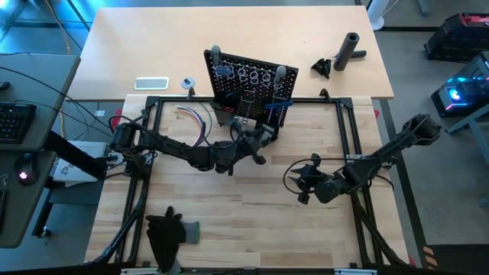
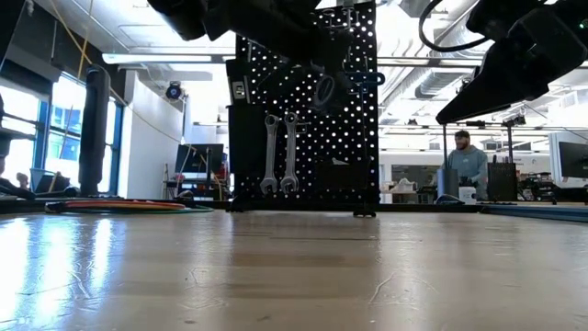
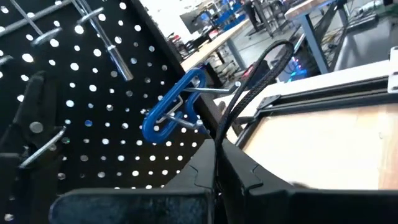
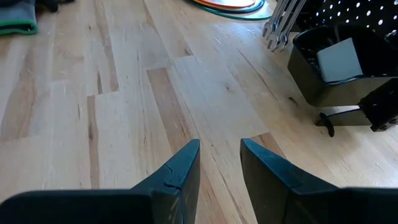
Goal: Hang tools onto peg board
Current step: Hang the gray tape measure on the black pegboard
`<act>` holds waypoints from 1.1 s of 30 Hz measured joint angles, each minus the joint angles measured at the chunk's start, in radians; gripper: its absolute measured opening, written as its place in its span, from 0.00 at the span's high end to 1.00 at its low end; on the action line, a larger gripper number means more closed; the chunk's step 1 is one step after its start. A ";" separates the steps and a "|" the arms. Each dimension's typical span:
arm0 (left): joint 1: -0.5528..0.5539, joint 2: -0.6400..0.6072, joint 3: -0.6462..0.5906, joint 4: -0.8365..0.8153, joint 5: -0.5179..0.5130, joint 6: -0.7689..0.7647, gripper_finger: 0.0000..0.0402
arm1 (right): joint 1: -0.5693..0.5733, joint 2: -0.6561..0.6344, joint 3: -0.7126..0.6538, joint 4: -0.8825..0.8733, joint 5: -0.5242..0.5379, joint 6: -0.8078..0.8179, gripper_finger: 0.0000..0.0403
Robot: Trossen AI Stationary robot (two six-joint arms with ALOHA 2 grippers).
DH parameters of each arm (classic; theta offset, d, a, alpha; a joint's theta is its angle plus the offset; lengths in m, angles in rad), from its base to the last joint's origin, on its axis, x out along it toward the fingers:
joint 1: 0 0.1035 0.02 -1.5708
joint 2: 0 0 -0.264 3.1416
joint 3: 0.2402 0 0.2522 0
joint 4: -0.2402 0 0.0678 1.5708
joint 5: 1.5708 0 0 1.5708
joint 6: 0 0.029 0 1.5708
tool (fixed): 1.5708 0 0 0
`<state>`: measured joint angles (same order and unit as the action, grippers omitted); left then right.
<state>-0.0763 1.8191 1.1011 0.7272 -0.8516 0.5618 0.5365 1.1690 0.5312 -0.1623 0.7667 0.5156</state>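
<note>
This was a robotics lab or workshop inside a large open industrial hall. A pale wooden table [image 1: 252, 206] carried a black frame, with two dark arms working over it and a black peg board [image 2: 312, 119] hung with silver wrenches [image 2: 278, 152] standing at its far side. Beyond the table, exposed ceiling ducts, tall windows on the left, long benches, monitors and a standing person [image 2: 462, 165] showed. A keyboard [image 1: 15, 122] sat on a desk to the left.
</note>
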 joint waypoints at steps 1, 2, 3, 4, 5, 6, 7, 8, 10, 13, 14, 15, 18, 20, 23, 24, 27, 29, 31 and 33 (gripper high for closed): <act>0.001 0.000 0.000 -0.003 0.005 -0.012 1.00 | 0.000 0.000 0.000 0.000 0.000 0.000 0.73; 0.001 0.000 0.000 -0.004 0.005 -0.022 1.00 | 0.000 0.000 0.000 0.000 0.000 0.000 0.73; 0.002 0.000 0.000 -0.004 0.005 -0.030 1.00 | 0.000 0.000 0.000 0.000 0.000 0.000 0.73; 0.004 0.000 0.000 -0.003 0.009 -0.037 1.00 | 0.000 0.000 0.000 0.000 0.000 0.000 0.73; 0.005 0.000 0.000 0.000 0.015 -0.044 1.00 | 0.000 0.000 0.000 0.001 0.000 0.000 0.73; 0.007 0.000 0.000 0.004 0.019 -0.052 1.00 | 0.000 0.000 0.000 0.000 0.000 0.000 0.73; 0.009 0.000 0.000 0.008 0.030 -0.058 1.00 | 0.000 0.000 0.000 0.000 0.000 0.000 0.73; 0.010 0.000 0.000 0.012 0.035 -0.068 1.00 | 0.000 0.000 0.000 0.001 0.000 0.001 0.73; 0.012 0.000 0.000 0.012 0.043 -0.086 1.00 | 0.000 0.000 0.000 0.001 0.000 0.003 0.73; 0.018 0.000 0.000 0.011 0.072 -0.118 1.00 | 0.000 0.000 0.000 0.001 0.000 0.002 0.73; 0.022 0.000 0.000 0.012 0.086 -0.133 1.00 | 0.000 0.000 0.000 0.001 0.002 0.002 0.73; 0.024 0.000 0.000 0.013 0.099 -0.145 1.00 | 0.000 0.000 0.000 0.001 0.006 0.002 0.73; 0.030 0.000 0.000 0.013 0.113 -0.166 1.00 | 0.000 0.000 0.000 0.001 0.009 0.002 0.73; 0.030 0.005 0.000 0.030 0.110 -0.164 1.00 | 0.000 0.000 0.000 0.001 0.009 0.004 0.73; 0.030 0.026 0.023 0.029 0.111 -0.164 1.00 | 0.000 0.000 0.000 0.002 0.009 0.007 0.73; 0.030 0.037 0.039 0.029 0.114 -0.160 1.00 | 0.000 0.000 0.000 0.002 0.009 0.007 0.73; 0.025 0.087 0.100 -0.006 0.106 -0.130 1.00 | 0.000 0.000 0.000 0.009 0.009 0.007 0.73; 0.014 0.114 0.124 -0.020 0.040 -0.081 1.00 | 0.000 0.000 0.000 0.008 0.007 0.009 0.73; 0.007 0.123 0.139 -0.019 0.029 -0.040 1.00 | 0.001 0.001 0.001 0.003 -0.008 0.023 0.73; 0.003 0.119 0.146 -0.007 0.025 -0.037 1.00 | 0.003 0.000 0.000 -0.003 -0.021 0.027 0.73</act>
<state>-0.0733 1.9384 1.2470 0.7198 -0.8263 0.5251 0.5396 1.1694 0.5317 -0.1652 0.7452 0.5421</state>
